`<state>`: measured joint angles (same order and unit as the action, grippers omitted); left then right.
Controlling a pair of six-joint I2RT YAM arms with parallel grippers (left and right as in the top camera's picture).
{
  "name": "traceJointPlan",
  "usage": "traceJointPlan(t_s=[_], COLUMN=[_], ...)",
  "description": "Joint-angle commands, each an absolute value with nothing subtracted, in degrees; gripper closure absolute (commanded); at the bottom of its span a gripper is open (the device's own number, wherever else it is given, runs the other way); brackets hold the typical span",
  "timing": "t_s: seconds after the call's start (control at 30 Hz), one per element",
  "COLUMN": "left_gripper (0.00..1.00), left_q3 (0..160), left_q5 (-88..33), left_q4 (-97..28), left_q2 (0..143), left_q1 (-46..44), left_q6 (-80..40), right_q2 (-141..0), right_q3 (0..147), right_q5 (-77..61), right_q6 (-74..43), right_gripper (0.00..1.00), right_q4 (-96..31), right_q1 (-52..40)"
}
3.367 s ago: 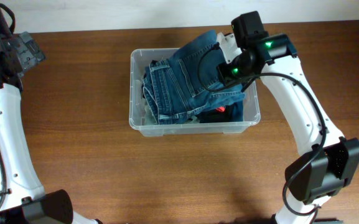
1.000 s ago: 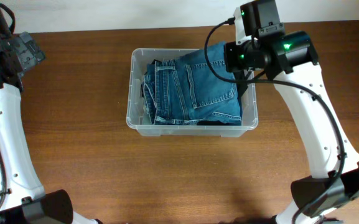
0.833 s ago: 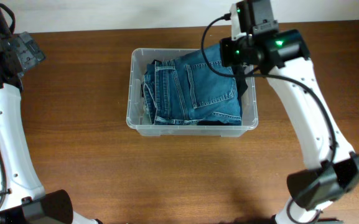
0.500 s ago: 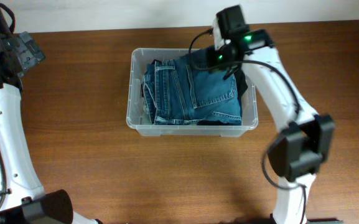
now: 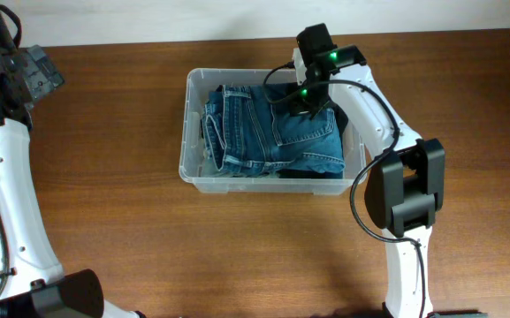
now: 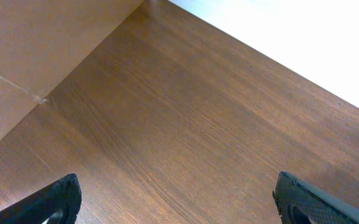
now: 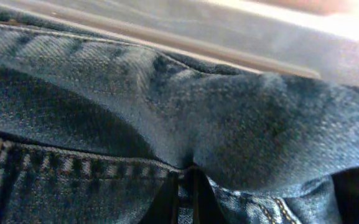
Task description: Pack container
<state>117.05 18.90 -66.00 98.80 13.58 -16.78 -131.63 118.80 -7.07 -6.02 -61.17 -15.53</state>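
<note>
The clear plastic container [image 5: 186,132] stands at the middle back of the table. Folded blue jeans [image 5: 263,132] fill it, with a dark garment [image 5: 312,172] showing at its front right. My right gripper [image 5: 300,97] is down in the container's back right part, shut on a fold of the jeans [image 7: 229,124]; the fingertips [image 7: 184,193] pinch the denim. My left gripper [image 6: 179,202] is open and empty above bare wood at the far left; in the overhead view it shows at the upper left edge.
The wooden table [image 5: 113,230] runs all round the container. A pale wall borders the back edge [image 5: 148,22]. The right arm [image 5: 387,159] reaches over the container's right side. A cardboard-coloured surface [image 6: 36,43] lies beside the table in the left wrist view.
My right gripper has swung left and down from the container's back right rim into the container, pushing the jeans flatter inside. The left arm has not moved.
</note>
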Motion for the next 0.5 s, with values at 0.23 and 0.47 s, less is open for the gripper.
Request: traceJointPlan(t_s=[0.23,0.47], left_gripper=[0.01,0.01], left_q3=[117.2,117.2], left_q5=[19.1,19.1], left_q4=[-65.9,-65.9], left_q2=[98.1,98.1], left_q1=[13.7,13.7], left_q6=[-17.3,-17.3], right_q2=[-119.4,-114.1], right_q3=[134.7,135.5], right_q5=[-10.3,-10.3], right_q6=[-6.5,-6.6], right_gripper=[0.96,0.96], right_q4=[-74.5,-79.3], right_q1=[-18.0,-19.9])
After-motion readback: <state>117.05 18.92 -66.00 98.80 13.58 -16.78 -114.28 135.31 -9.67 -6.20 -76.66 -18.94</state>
